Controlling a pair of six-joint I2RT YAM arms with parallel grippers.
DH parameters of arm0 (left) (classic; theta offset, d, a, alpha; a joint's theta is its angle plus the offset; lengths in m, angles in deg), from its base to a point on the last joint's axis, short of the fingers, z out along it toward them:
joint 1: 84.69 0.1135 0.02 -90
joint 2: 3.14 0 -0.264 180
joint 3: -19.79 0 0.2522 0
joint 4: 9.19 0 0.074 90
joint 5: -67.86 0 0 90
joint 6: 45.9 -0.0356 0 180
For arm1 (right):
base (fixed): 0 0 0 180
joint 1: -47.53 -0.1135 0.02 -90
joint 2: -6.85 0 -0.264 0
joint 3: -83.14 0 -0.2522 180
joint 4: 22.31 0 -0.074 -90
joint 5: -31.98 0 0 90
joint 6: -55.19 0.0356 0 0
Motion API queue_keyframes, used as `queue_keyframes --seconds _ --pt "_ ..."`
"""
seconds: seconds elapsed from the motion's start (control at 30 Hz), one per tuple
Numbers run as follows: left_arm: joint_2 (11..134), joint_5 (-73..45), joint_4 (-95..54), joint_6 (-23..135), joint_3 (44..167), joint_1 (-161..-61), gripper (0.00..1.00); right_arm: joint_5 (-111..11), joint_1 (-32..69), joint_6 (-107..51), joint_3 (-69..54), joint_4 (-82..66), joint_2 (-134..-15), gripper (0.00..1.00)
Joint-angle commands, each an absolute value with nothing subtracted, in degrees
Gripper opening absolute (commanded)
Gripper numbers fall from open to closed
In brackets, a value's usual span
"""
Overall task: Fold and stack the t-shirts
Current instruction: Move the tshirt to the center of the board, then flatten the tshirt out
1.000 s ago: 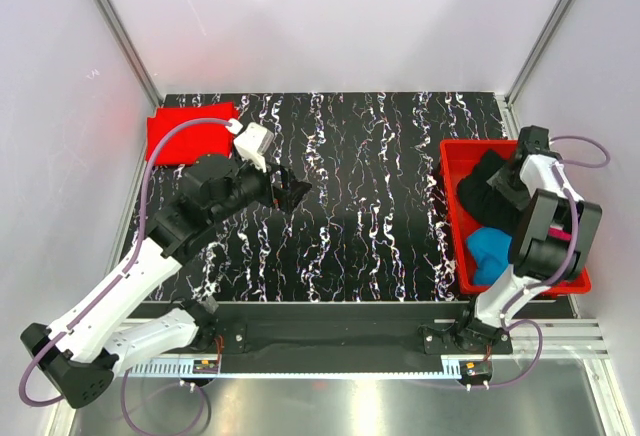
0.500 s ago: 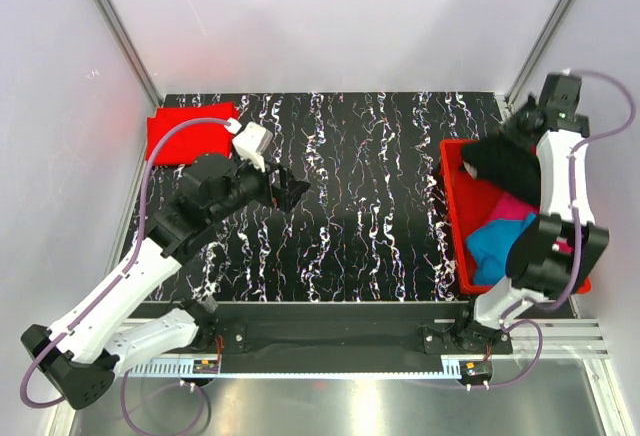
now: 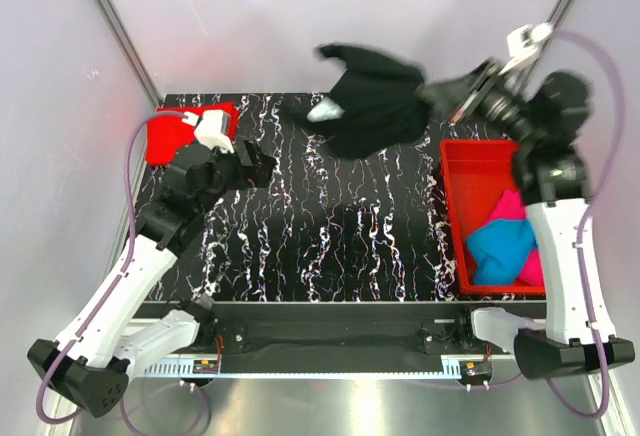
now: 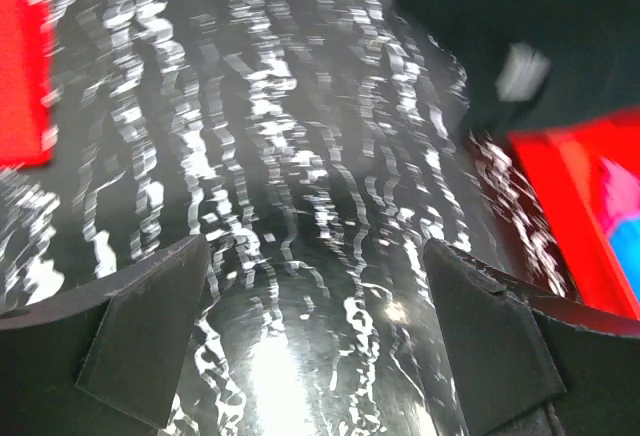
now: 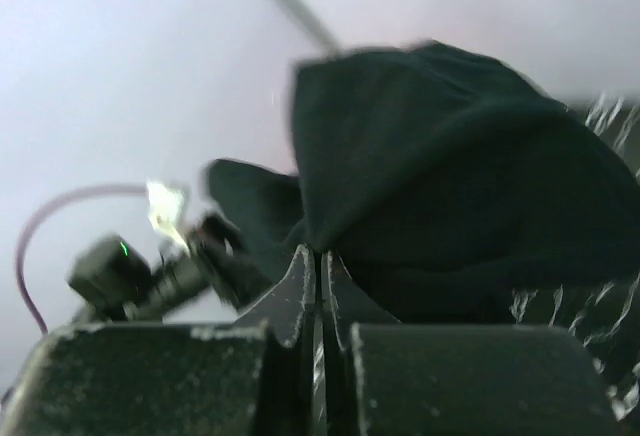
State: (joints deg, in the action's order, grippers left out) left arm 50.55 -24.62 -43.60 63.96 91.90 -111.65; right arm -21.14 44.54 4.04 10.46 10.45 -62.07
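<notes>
**Eng:** Your right arm has swung up and left out of the red bin since a second ago. The right gripper is pressed together, pinching a fold of the black t-shirt.

**Op:** Where's the shirt now?

**Eng:** In the air. It trails left from your gripper over the far edge of the table, clear of the bin. The cloth is motion-blurred, and a white tag shows near its left end. From the overhead view I can't tell whether any hem touches the table.

**Op:** Left side?

**Eng:** Your left gripper has pulled back toward the far-left corner. Its fingers are spread wide with nothing between them, over bare marbled tabletop. The red t-shirt lies at that far-left corner, just behind the wrist and partly hidden by it.

**Op:** Bin contents?

**Eng:** The bright blue t-shirt and the magenta t-shirt are bunched together, touching, in the near half. The far half shows bare red floor where the black one sat before.
</notes>
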Motion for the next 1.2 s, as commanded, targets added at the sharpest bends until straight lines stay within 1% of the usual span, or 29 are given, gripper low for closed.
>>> queue_keyframes --seconds 0.0,0.03,0.07,0.13,0.17,0.23,0.27,0.33,0.37,0.4,0.5,0.57,0.6,0.67,0.73,0.77,0.83,0.87,0.9,0.97,1.0,1.03,1.07,1.13,1.17 --pt "49.6 -30.32 -45.36 68.53 93.4 -109.56 0.95 -19.61 38.85 4.5 -6.51 9.28 -63.29 0.0" --pt "49.6 -29.62 -47.54 69.23 94.19 -109.21 0.95 -21.01 37.78 3.7 -10.38 10.51 -63.11 0.0" --pt "49.51 -28.65 -48.43 70.28 94.28 -108.6 0.95 -22.06 36.29 3.08 -18.51 11.04 -63.11 0.0" --pt "48.9 -25.4 -50.54 71.43 93.93 -108.42 0.95 -26.52 32.42 0.36 -25.5 14.01 -64.33 0.07" --pt "48.63 -24.08 -51.16 71.7 93.49 -108.33 0.95 -28.73 31.54 -0.69 -30.58 15.77 -64.95 0.11" --pt "48.02 -23.37 -52.91 72.4 92.27 -108.24 0.95 -34.0 30.92 -2.63 -34.92 18.59 -65.48 0.17" --pt "47.49 -22.76 -53.18 73.27 90.26 -107.98 0.95 -35.59 30.92 -2.81 -37.29 19.56 -64.7 0.32" --pt "47.22 -21.01 -52.4 74.68 87.35 -107.45 0.95 -38.76 30.83 -3.08 -38.01 21.23 -61.28 0.45" --pt "47.4 -18.04 -51.61 76.52 84.38 -106.49 0.95 -39.64 30.92 -3.34 -36.88 21.85 -59.35 0.53" --pt "47.92 -16.18 -49.6 77.49 82.52 -105.96 0.95 -41.13 30.92 -3.69 -35.83 22.29 -58.81 0.56" --pt "51.33 -10.28 -45.21 81.01 77.26 -104.46 0.92 -41.24 30.92 -5.7 -30.56 22.56 -60.89 0.6" --pt "53.71 -9.31 -43.44 82.07 75.13 -104.29 0.9 -39.31 30.92 -7.64 -27.31 19.76 -63.62 0.59" --pt "55.73 -9.57 -42.56 82.51 73.29 -104.29 0.88 -39.13 30.66 -8.17 -26.25 18.53 -67.12 0.59" --pt "57.67 -10.01 -39.75 84.0 71.0 -104.29 0.87 -39.83 28.91 -10.27 -21.79 15.98 -71.52 0.59" --pt "60.14 -10.71 -37.29 84.53 68.62 -104.2 0.85 -41.06 27.23 -12.21 -16.95 16.49 -79.69 0.59" --pt "60.75 -11.93 -36.76 84.45 68.18 -104.2 0.85 -41.23 25.57 -14.65 -11.0 17.1 -85.55 0.6" --pt "61.98 -12.9 -35.17 84.79 66.69 -104.2 0.85 -41.32 24.5 -17.65 -5.0 18.6 -91.64 0.61" --pt "62.51 -13.78 -34.73 84.8 66.34 -104.2 0.85 -40.71 24.41 -20.02 0.43 18.78 -94.54 0.63" --pt "63.82 -14.05 -34.12 84.97 66.25 -104.2 0.85 -38.88 24.41 -21.08 6.31 20.26 -100.84 0.65" --pt "65.41 -13.97 -33.15 84.97 66.16 -104.29 0.85 -37.64 24.32 -23.37 11.88 22.37 -107.11 0.66" --pt "66.2 -14.05 -32.37 84.97 66.16 -104.2 0.84 -36.5 24.24 -23.82 14.52 23.52 -112.8 0.66" --pt "67.34 -14.31 -32.27 85.06 66.24 -104.2 0.83 -35.71 24.24 -24.08 18.98 25.35 -115.38 0.66" --pt "69.18 -14.58 -32.27 84.97 66.51 -104.2 0.82 -34.83 24.15 -24.61 20.85 26.07 -119.49 0.66" --pt "71.03 -15.1 -32.44 84.1 67.03 -104.2 0.81 -33.42 23.63 -25.22 24.54 26.69 -122.6 0.66" --pt "72.35 -15.54 -32.36 83.92 67.38 -104.2 0.78 -33.5 23.36 -26.01 25.26 26.69 -124.61 0.65"
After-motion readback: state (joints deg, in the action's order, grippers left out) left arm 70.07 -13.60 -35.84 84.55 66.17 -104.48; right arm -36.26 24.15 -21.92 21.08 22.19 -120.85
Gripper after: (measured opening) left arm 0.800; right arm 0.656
